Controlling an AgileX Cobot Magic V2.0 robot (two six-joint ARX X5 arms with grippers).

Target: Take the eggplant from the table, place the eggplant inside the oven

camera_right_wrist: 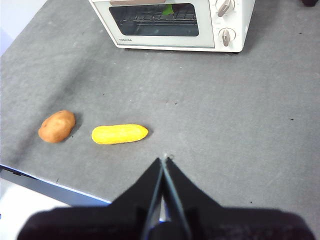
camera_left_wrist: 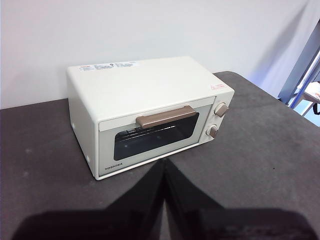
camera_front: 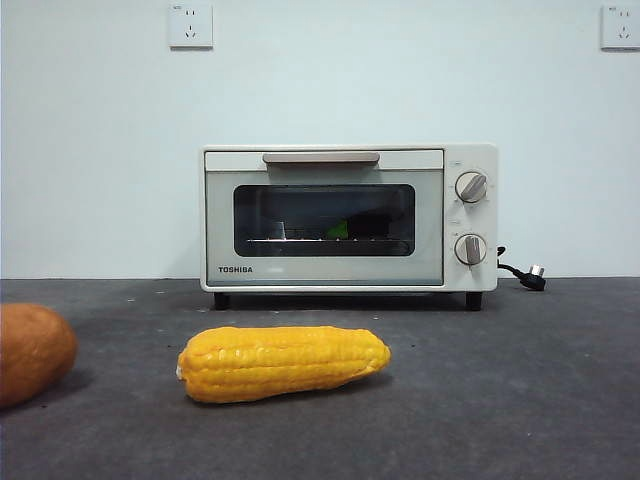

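Observation:
The cream-white oven (camera_front: pixel 348 217) stands at the back of the table (camera_front: pixel 500 400) with its glass door closed. Through the window a green bit of the eggplant (camera_front: pixel 338 230) shows on the wire rack; its dark body is hard to make out. That green bit of the eggplant (camera_right_wrist: pixel 168 9) also shows in the right wrist view. My left gripper (camera_left_wrist: pixel 164 165) hangs shut and empty in front of the oven (camera_left_wrist: pixel 150 112). My right gripper (camera_right_wrist: pixel 163 162) is shut and empty, high above the table's near part, far from the oven (camera_right_wrist: pixel 172 22).
A yellow corn cob (camera_front: pixel 283 362) lies on the table in front of the oven, and a round orange-brown potato-like thing (camera_front: pixel 30 352) sits to its left. The oven's plug (camera_front: pixel 530 275) lies at the right. The table's near edge (camera_right_wrist: pixel 50 184) is close to the potato.

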